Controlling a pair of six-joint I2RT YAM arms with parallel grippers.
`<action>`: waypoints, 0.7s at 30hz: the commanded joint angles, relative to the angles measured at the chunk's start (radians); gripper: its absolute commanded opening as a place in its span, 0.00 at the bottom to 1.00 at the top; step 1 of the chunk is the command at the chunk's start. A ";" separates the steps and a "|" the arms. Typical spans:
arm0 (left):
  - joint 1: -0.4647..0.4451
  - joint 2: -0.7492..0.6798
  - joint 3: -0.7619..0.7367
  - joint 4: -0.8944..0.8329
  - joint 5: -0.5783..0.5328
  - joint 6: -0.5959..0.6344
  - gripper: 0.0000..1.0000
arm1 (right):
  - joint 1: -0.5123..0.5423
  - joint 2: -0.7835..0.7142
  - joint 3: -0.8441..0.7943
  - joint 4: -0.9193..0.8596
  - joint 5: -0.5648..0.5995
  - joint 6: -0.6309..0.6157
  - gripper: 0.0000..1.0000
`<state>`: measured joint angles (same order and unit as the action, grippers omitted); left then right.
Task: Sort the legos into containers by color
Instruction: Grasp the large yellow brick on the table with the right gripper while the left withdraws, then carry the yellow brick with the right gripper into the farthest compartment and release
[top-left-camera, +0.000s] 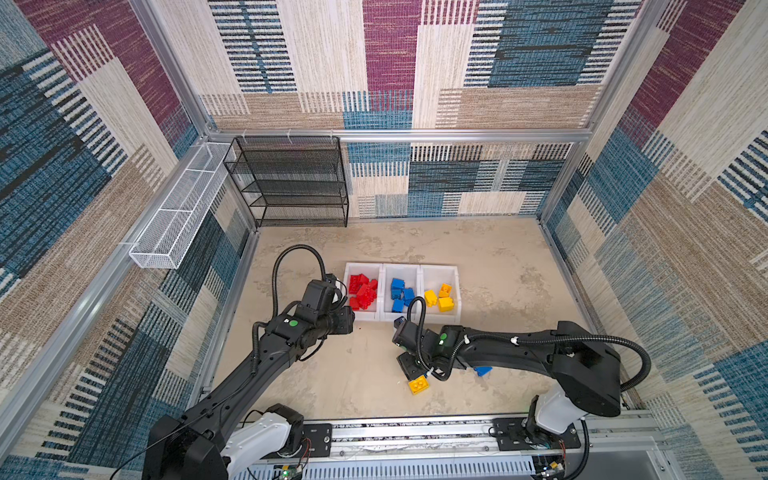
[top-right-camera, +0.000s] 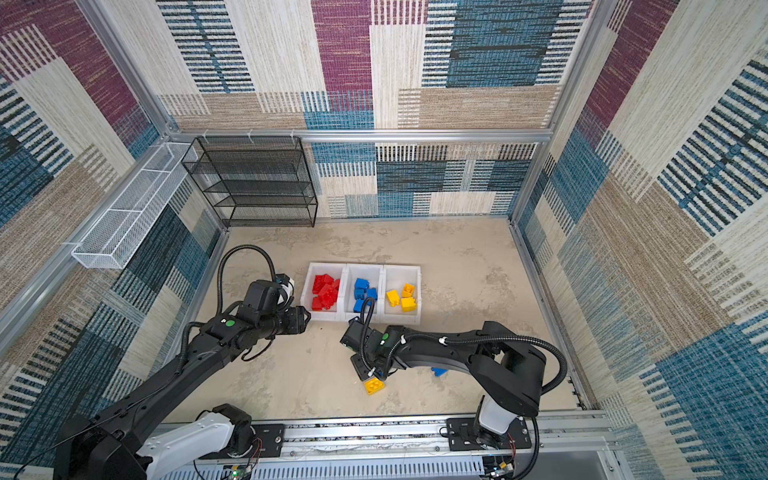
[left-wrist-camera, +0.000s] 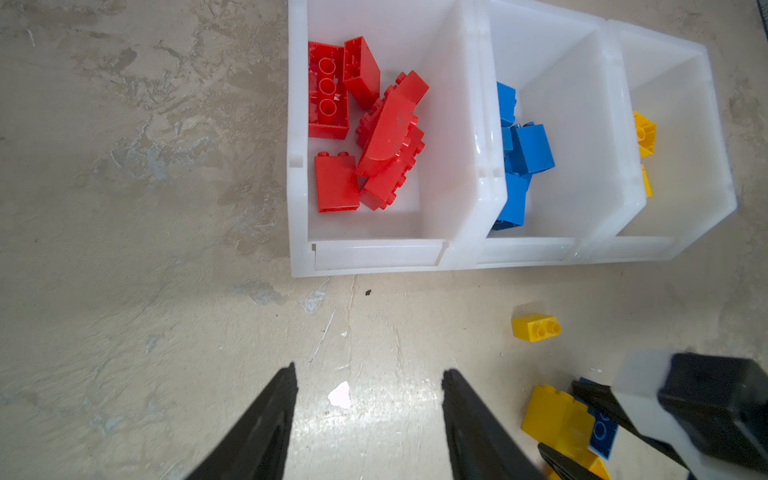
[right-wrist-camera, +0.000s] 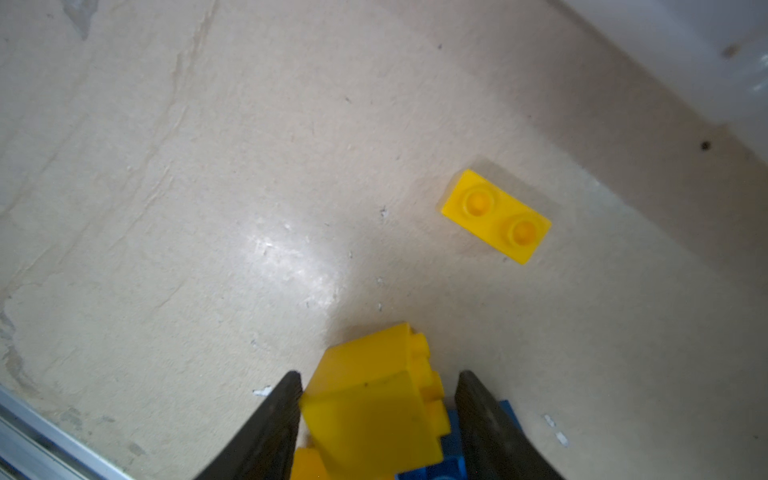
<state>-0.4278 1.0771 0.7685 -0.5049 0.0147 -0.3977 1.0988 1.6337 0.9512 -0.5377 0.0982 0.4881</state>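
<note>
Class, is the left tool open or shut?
Open. In the left wrist view the left tool has its fingers apart, with only bare tabletop between them.

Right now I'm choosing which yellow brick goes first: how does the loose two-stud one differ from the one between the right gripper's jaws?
The two-stud brick lies flat, studs up; the bigger brick is tipped, studs sideways. The two-stud brick sits alone; the bigger brick sits between the right gripper's jaws, next to a blue brick. Both are yellow.
</note>
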 joint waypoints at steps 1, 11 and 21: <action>0.001 -0.006 -0.004 0.006 0.007 -0.021 0.59 | 0.002 0.007 0.001 0.007 0.012 -0.010 0.60; 0.001 -0.020 -0.009 0.001 0.002 -0.023 0.59 | 0.003 0.000 -0.002 0.008 0.032 0.007 0.43; 0.002 -0.038 -0.008 -0.010 0.002 -0.027 0.59 | -0.036 -0.107 0.037 -0.001 0.059 -0.026 0.39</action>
<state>-0.4278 1.0458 0.7624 -0.5056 0.0139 -0.4011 1.0824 1.5539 0.9665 -0.5438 0.1295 0.4843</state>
